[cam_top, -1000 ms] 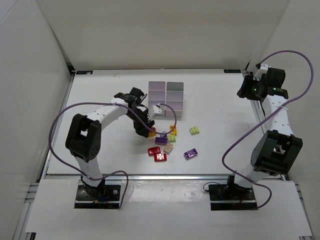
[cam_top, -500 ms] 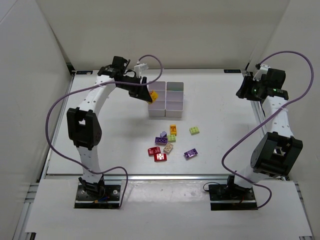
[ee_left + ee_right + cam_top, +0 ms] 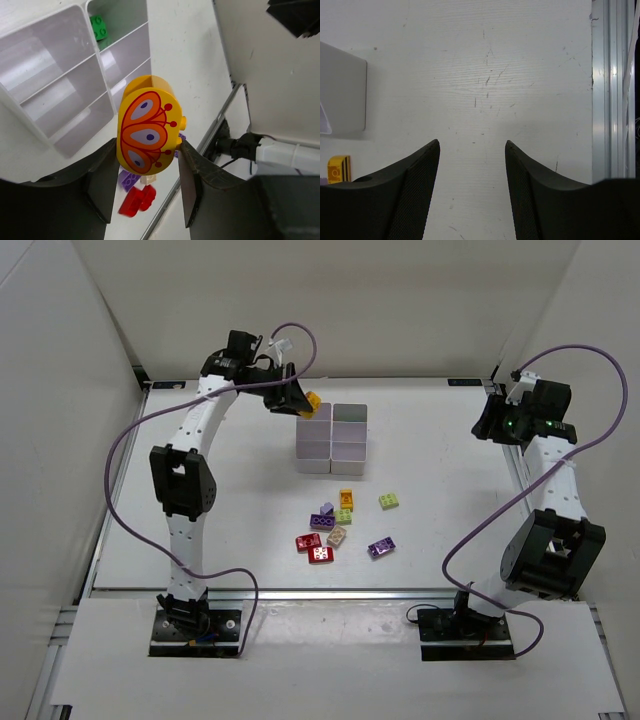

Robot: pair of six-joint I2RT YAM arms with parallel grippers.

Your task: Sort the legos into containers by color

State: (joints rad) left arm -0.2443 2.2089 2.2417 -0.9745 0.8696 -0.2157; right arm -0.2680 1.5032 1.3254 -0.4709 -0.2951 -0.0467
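My left gripper (image 3: 301,404) hangs over the far left corner of the white containers (image 3: 330,469) and is shut on a yellow lego (image 3: 313,399). In the left wrist view that yellow lego (image 3: 147,127) has an orange butterfly print and sits clamped between both fingers (image 3: 102,180), above the containers (image 3: 75,102). One compartment holds a green lego (image 3: 99,27). Several loose legos lie on the table nearer the arms: orange (image 3: 346,499), lime (image 3: 390,501), purple (image 3: 322,521), tan (image 3: 337,536) and red (image 3: 320,555). My right gripper (image 3: 472,145) is open over bare table at the far right.
The metal rail of the table's edge (image 3: 615,90) runs beside the right gripper. A container corner (image 3: 342,95) and a yellow lego (image 3: 339,167) show at the left of the right wrist view. White walls enclose the table on three sides.
The left arm has lifted the yellow lego from the pile and swung it back and up to the containers' far left corner. The right arm has not moved.
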